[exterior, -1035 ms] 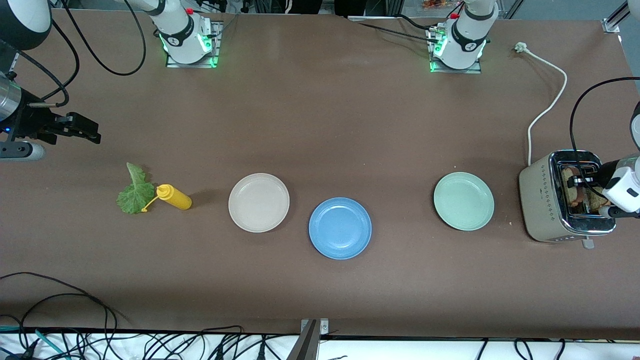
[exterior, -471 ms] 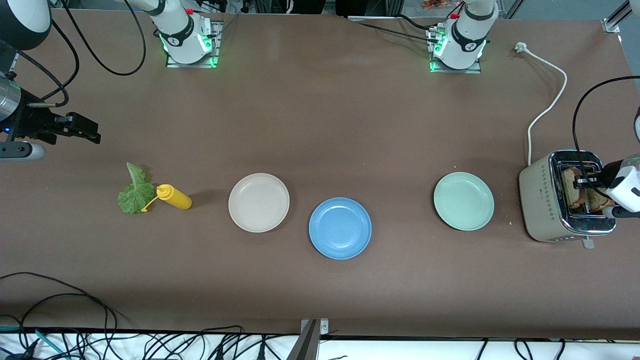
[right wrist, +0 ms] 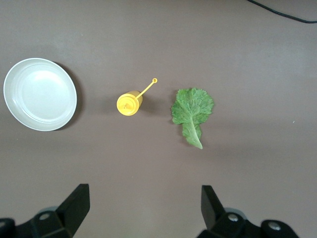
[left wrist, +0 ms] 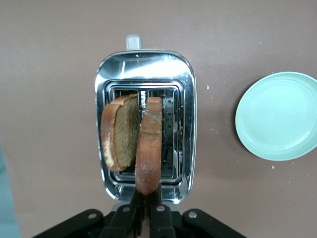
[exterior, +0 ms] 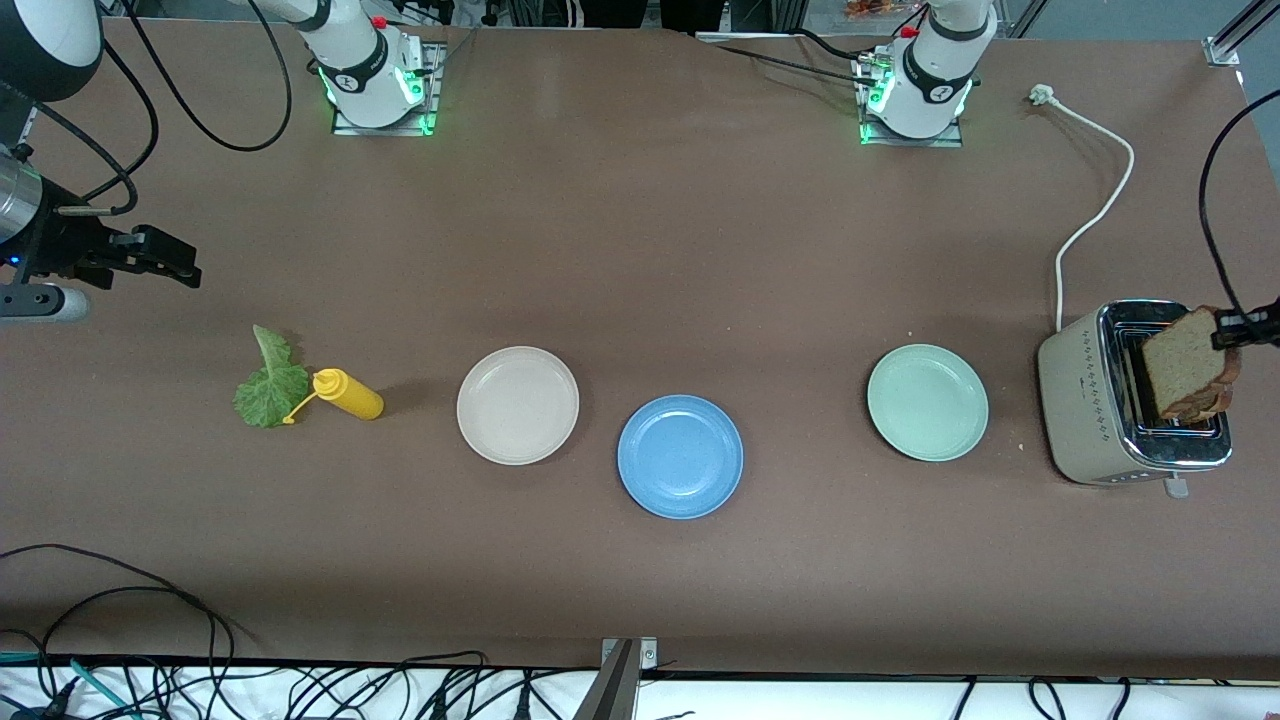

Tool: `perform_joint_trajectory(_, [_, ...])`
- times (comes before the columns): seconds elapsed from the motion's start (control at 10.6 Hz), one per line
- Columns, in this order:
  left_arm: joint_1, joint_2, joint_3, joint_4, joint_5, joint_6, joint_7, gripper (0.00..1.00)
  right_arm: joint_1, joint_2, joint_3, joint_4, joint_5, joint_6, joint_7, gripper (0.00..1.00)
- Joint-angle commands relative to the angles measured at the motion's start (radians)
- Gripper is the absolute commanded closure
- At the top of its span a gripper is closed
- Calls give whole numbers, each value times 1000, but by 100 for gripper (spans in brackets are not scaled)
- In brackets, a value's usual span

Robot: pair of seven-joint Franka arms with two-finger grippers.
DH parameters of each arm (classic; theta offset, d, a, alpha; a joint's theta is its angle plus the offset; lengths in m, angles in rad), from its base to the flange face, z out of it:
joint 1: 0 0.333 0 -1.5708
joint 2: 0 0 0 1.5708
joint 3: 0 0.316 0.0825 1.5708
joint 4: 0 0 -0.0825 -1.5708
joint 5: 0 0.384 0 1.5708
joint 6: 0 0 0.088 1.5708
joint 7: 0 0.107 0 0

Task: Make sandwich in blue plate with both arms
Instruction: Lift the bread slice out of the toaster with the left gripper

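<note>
My left gripper (exterior: 1230, 323) is shut on the top edge of a brown bread slice (exterior: 1180, 362) and holds it upright over the silver toaster (exterior: 1085, 405). In the left wrist view the fingers (left wrist: 147, 197) pinch this slice (left wrist: 148, 148) edge-on. A second slice (left wrist: 120, 131) leans beside it over the toaster (left wrist: 185, 99). The blue plate (exterior: 680, 456) lies empty near the table's middle. The lettuce leaf (exterior: 270, 385) lies flat toward the right arm's end and also shows in the right wrist view (right wrist: 192, 111). My right gripper (exterior: 165, 260) waits open and empty above that end (right wrist: 143, 203).
A yellow squeeze bottle (exterior: 348, 394) stands beside the lettuce, not touching it. A beige-white plate (exterior: 517, 404) sits beside the blue plate; a mint-green plate (exterior: 927, 402) sits between the blue plate and the toaster. The toaster's white cord (exterior: 1095, 215) runs toward the bases.
My left gripper has risen from the toaster's slot, lifting the bread slice up out of it. The right arm, lettuce and plates have not moved.
</note>
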Motion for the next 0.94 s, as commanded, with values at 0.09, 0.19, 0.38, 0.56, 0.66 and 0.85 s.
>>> perform_joint_trajectory(0.09, [4, -72, -26, -9, 21, -41, 30, 100, -1, -7, -1, 0, 7, -7, -1, 0])
perform_joint_trajectory(0.19, [-4, -72, -29, 3, 20, -44, 29, 100, -1, -7, -1, 1, 7, -7, -1, 0])
perform_joint_trajectory(0.38, [-5, -72, -60, 8, 6, -46, 32, 100, -1, -7, -1, 1, 7, -7, -1, 0])
perform_joint_trajectory(0.56, [-111, -83, -11, 2, -12, -67, -5, 100, -1, -7, -1, 1, 7, -7, -1, 0])
perform_joint_trajectory(0.66, [-166, -86, 27, -8, -15, -73, -11, 100, -1, -7, -1, 1, 7, -7, -3, 0])
perform_joint_trajectory(0.85, [-177, -77, 75, -23, -243, -80, -13, 100, -2, -7, -1, 0, 7, -7, -3, 0])
